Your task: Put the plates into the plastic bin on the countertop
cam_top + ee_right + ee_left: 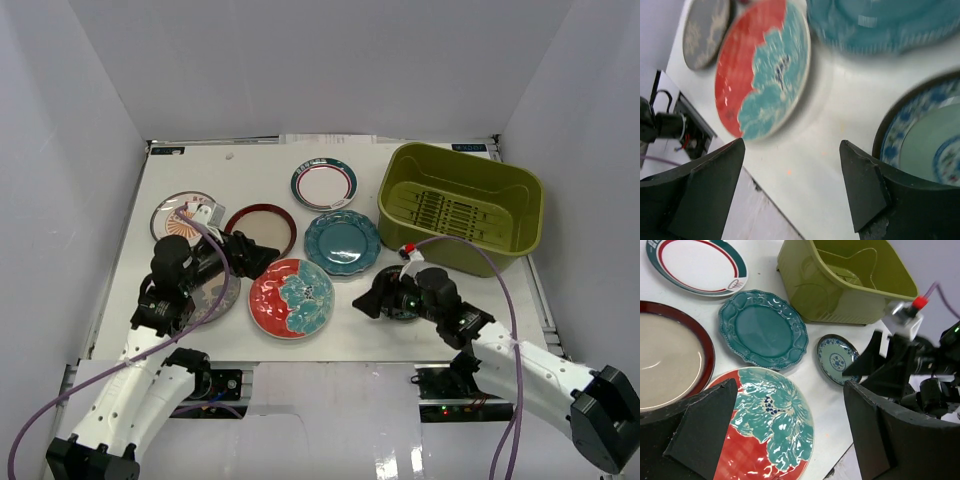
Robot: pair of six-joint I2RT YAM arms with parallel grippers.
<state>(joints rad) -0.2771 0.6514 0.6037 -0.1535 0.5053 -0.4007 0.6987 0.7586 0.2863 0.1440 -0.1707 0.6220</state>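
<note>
Several plates lie on the white countertop (350,335): green-rimmed white (324,183), scalloped teal (342,243), red-rimmed cream (262,226), orange sunburst (176,213), grey (218,297) and red-and-teal floral (291,297). The olive-green plastic bin (460,205) stands empty at the back right. My left gripper (255,258) is open and empty, over the floral plate (765,425). My right gripper (366,301) is open and empty, low over the bare countertop. The small blue-green patterned plate (925,135) lies just beside its right finger, mostly hidden under the arm in the top view.
Pale grey walls enclose the countertop on three sides. The near edge of the countertop (770,200) runs just under my right gripper. My right arm (910,370) fills the right side of the left wrist view, close to the bin (840,285).
</note>
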